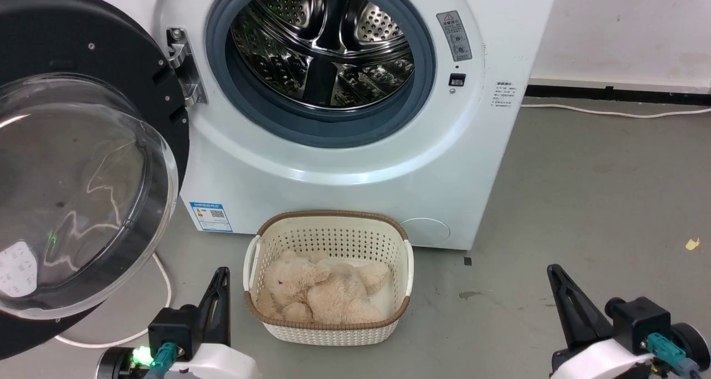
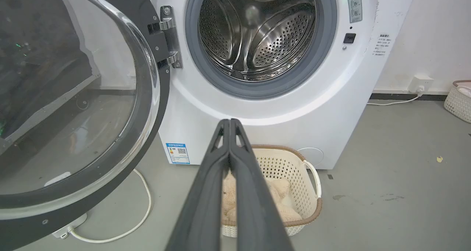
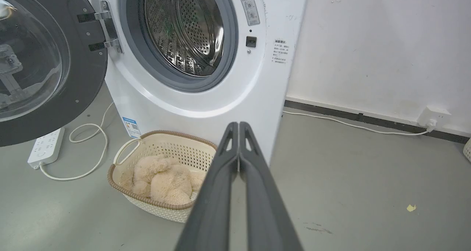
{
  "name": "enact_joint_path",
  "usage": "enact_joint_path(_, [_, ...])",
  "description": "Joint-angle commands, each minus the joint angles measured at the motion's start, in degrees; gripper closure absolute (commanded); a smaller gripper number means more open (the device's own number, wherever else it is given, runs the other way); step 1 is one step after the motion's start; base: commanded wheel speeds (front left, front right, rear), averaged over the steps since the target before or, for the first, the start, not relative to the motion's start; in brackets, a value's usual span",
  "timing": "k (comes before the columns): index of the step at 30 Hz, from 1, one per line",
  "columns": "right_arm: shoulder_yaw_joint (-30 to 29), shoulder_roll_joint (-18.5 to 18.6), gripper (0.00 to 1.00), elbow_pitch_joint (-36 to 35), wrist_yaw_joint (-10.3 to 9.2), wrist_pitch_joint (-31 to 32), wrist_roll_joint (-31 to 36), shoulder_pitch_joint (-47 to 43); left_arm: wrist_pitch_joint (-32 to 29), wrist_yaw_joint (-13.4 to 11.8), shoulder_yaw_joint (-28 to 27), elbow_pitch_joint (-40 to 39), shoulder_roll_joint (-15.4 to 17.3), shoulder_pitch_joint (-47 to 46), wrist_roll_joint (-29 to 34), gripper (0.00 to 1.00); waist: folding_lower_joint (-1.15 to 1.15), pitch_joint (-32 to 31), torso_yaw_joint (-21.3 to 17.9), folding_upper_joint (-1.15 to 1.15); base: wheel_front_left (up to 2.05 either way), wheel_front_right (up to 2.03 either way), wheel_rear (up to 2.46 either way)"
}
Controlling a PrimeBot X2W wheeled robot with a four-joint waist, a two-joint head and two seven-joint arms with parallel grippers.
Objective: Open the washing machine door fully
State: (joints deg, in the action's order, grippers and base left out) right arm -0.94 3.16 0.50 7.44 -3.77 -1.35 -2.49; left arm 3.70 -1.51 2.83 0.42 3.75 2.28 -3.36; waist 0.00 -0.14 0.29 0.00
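The washing machine door [image 1: 83, 190], hinged at the left of the washing machine [image 1: 344, 168], stands wide open; the left gripper [image 2: 229, 122] and right gripper [image 3: 239, 124], both closed and empty, hang clear of it, and any last swing probably suits a gentle left-gripper push on its rim.

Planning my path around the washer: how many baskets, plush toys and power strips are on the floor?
Baskets: 2, the front basket and the far basket
Plush toy: 1, lying in the front basket
Power strip: 1
Total: 4
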Motion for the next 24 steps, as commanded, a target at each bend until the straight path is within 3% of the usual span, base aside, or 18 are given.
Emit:
enact_joint_path(1, [0.18, -0.22, 1.0, -0.27, 0.03, 0.38, 0.38, 1.13, -0.33, 0.28, -0.38, -0.24, -0.34, -0.91, 0.64, 1.0, 0.0, 0.01, -0.01, 0.0, 0.0, 0.0, 0.0])
enact_joint_path(24, [0.92, -0.28, 1.0, -0.49, 0.04, 3.67, 1.32, 2.44, -3.59, 1.47, -2.75, -0.42, -0.86, -2.24, 3.27, 1.0, 0.0, 0.14, -0.28, 0.0, 0.0, 0.0, 0.0])
